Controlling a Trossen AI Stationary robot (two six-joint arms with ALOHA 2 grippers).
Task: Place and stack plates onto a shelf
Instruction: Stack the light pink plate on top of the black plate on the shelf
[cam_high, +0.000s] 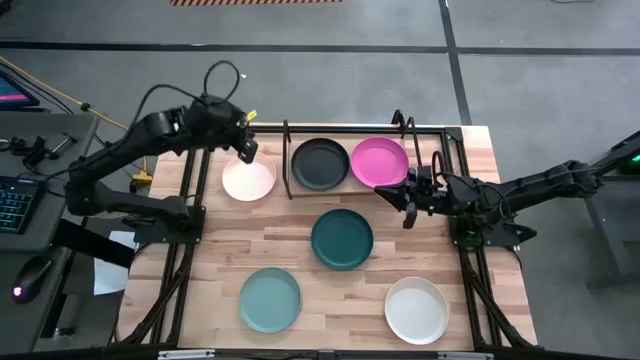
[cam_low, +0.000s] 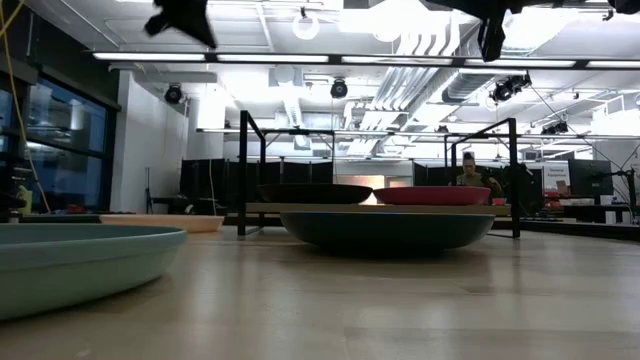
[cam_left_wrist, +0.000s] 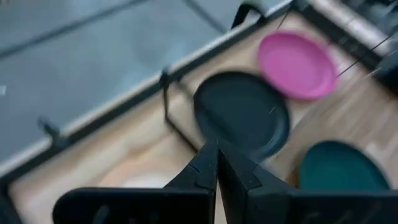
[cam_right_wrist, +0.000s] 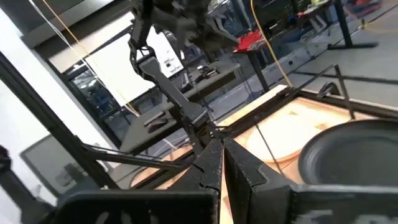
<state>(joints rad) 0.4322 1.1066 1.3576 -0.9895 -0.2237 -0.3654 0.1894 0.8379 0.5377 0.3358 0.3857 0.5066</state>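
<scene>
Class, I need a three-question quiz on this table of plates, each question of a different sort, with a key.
1. True or false: the magenta plate lies on the shelf next to the black plate.
2. Which plate lies left of the shelf, under the left gripper? A white B pale pink C dark teal
3. Fill in: the plate at the table's middle is ____.

Key: 1 true. 2 B, the pale pink plate. 3 dark teal, the dark teal plate.

A light wooden table (cam_high: 300, 240) is edged by a larger black frame (cam_high: 178, 250); beside it a keyboard (cam_high: 12, 205) and a mouse (cam_high: 30, 272) sit on a grey desk; a person (cam_low: 468, 172) sits far across the room; ceiling lights (cam_low: 320, 25) glow overhead.
</scene>
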